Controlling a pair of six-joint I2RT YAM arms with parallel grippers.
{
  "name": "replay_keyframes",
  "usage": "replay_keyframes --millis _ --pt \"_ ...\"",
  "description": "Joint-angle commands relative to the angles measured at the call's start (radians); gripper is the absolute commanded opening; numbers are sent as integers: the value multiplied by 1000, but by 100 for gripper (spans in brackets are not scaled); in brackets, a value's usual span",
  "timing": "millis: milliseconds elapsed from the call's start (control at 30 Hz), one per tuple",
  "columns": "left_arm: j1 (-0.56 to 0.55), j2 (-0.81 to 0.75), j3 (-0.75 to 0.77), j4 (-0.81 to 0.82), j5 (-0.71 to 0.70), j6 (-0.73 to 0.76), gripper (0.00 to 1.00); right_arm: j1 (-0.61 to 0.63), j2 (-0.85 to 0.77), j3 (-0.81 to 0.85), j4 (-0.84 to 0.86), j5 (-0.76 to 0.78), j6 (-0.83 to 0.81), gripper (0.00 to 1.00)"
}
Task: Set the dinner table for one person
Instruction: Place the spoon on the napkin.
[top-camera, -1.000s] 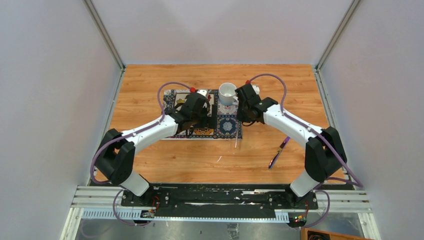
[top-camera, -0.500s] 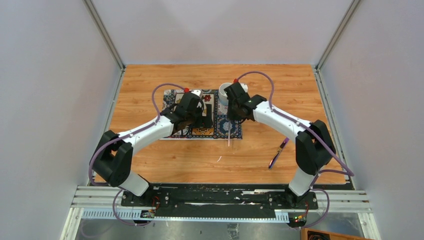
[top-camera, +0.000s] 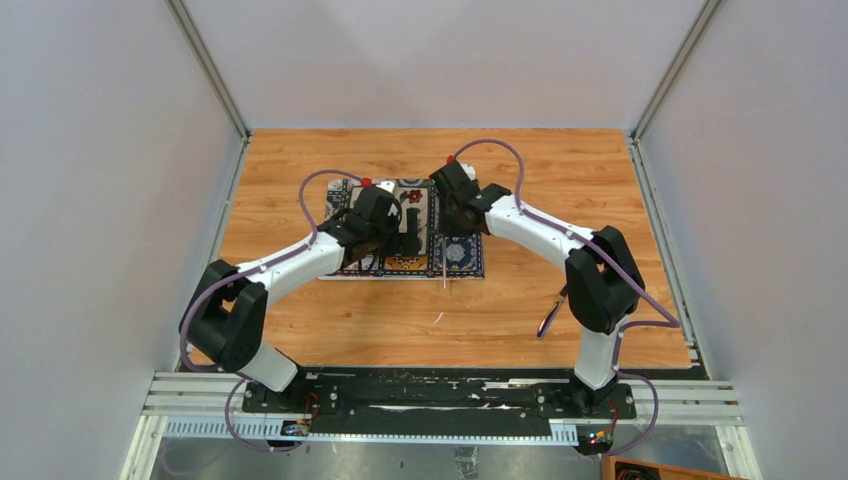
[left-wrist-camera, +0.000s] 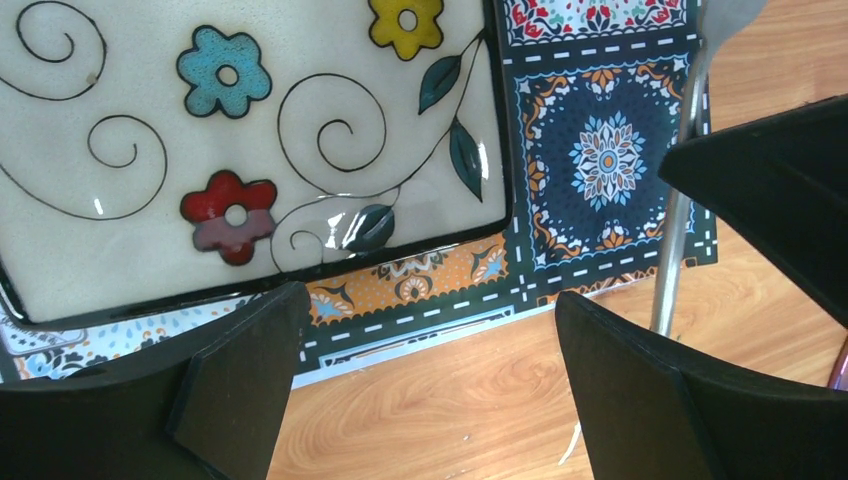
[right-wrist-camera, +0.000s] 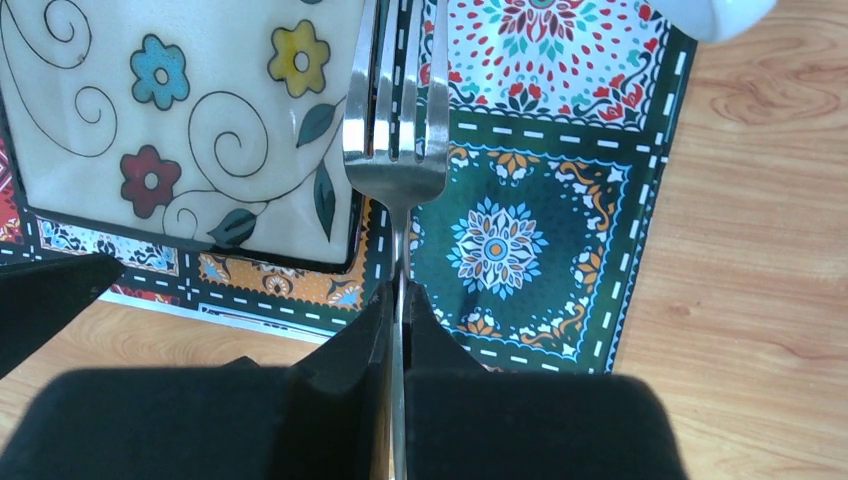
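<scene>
Right pincer (right-wrist-camera: 395, 300) clenched on fork (right-wrist-camera: 395, 160) handle, tines above plate (left-wrist-camera: 150, 200) edge and placemat (left-wrist-camera: 605, 150). Left pincer (left-wrist-camera: 430, 310) released, over plate's near rim. Desk (top-camera: 560, 170) underneath: rigid, not graspable. Fork probably light, stiff, slick; hold mid-handle.

- One patterned placemat (right-wrist-camera: 500, 240).
- One square flowered plate (left-wrist-camera: 250, 150), on the placemat.
- One metal fork (right-wrist-camera: 395, 150).
- One white cup (right-wrist-camera: 715, 14).
- One purple-handled utensil (top-camera: 548, 318), right of the placemat.
</scene>
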Motion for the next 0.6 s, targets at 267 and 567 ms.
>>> replay_keyframes --millis 267,567 --pt "7 48 -11 63 18 -23 100 26 129 114 0 -41 -45 0" --pt "9 46 -14 60 7 -23 100 25 209 178 6 -50 -73 0"
